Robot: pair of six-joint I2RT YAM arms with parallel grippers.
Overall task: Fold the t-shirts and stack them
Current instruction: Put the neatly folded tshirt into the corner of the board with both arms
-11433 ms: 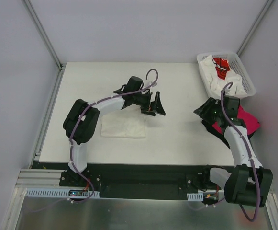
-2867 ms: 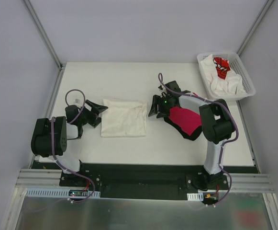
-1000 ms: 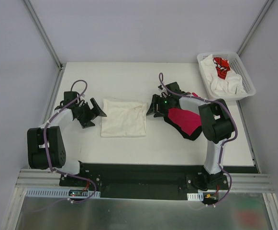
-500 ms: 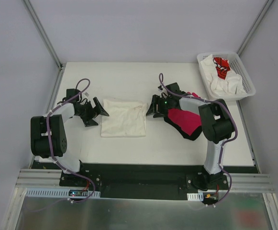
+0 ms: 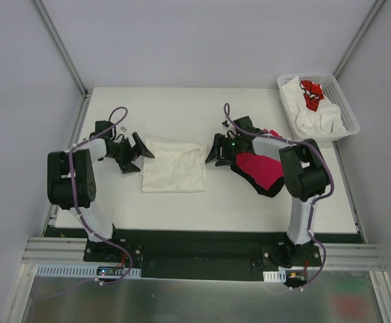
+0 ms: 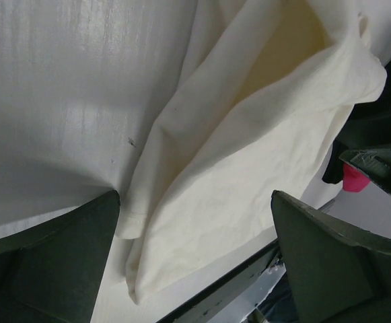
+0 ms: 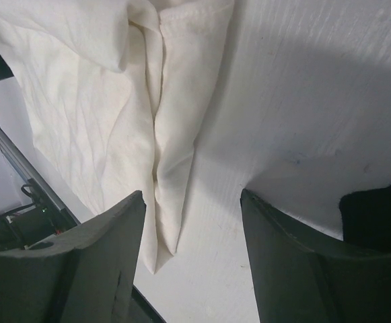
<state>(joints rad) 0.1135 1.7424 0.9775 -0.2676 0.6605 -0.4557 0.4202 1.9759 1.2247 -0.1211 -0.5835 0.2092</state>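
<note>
1. Folded cream-white cloth t-shirt [image 5: 175, 165] flat on the white counter [image 5: 182, 111], roughly mid-counter; a slightly wrinkled rectangle.
2. Left pincer [image 5: 138, 156] low at 9 o'clock of the cream-white shirt, jaws spread wide, gripping nothing, tips just beside the shirt's left edge.
3. In the left wrist view: dark fingers [image 6: 54, 262] at both lower corners, with the folded cream-white cloth [image 6: 249, 168] and its layered edge running between them, not pinched.
4. Right pincer [image 5: 213, 152] low at 3 o'clock of the same shirt, jaws partly apart, holding nothing, tips at the shirt's right edge.
5. In the right wrist view: doubled cream hem [image 7: 175, 134] reaching down towards the finger [image 7: 81, 269] on that side, bare counter across the rest of the gap.
6. Crumpled magenta-pink cloth t-shirt [image 5: 257, 168] at 4 o'clock of the cream-white one, partly under the right arm, lying on a black cloth t-shirt [image 5: 272, 190] visible along its near edge.
7. White plastic lattice basket [image 5: 345, 106] at the counter's 2 o'clock corner, well apart from both pincers, holding crumpled white cloth t-shirts [image 5: 316, 120] and one white t-shirt with red print [image 5: 309, 91].
</note>
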